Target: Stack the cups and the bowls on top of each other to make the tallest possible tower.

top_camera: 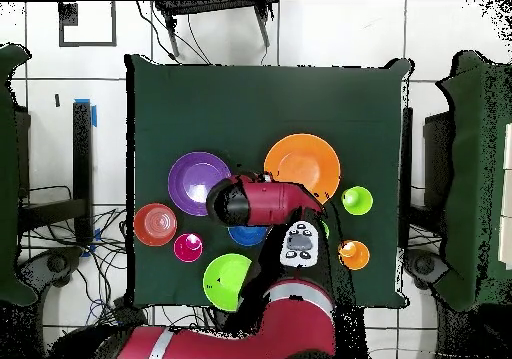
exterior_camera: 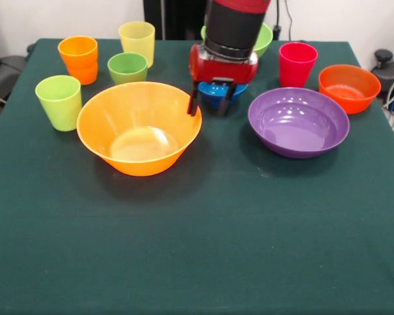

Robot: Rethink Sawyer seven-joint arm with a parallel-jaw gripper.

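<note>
We see a table (exterior_camera: pixel 203 262) under a dark green cloth, and everything on it sits apart. On the cloth stand an orange cup (exterior_camera: pixel 79 58), a yellow cup (exterior_camera: pixel 137 41), a green cup (exterior_camera: pixel 127 67), a lime cup (exterior_camera: pixel 59 101) and a red cup (exterior_camera: pixel 297 63). There are also a big orange bowl (exterior_camera: pixel 139 126), a purple bowl (exterior_camera: pixel 298 121), a red-orange bowl (exterior_camera: pixel 349 87), a half-hidden blue bowl (exterior_camera: pixel 215 96), and what seems a light green bowl (exterior_camera: pixel 264 39) at the back.

Front view: biggest bowl (exterior_camera: pixel 139 126) left-centre on tabletop (exterior_camera: pixel 203 249), four cups (exterior_camera: pixel 79 59) behind-left of it; wide bowl (exterior_camera: pixel 298 121) right; small bowl (exterior_camera: pixel 221 94) between — apparently under the tool (exterior_camera: pixel 210 104).
</note>
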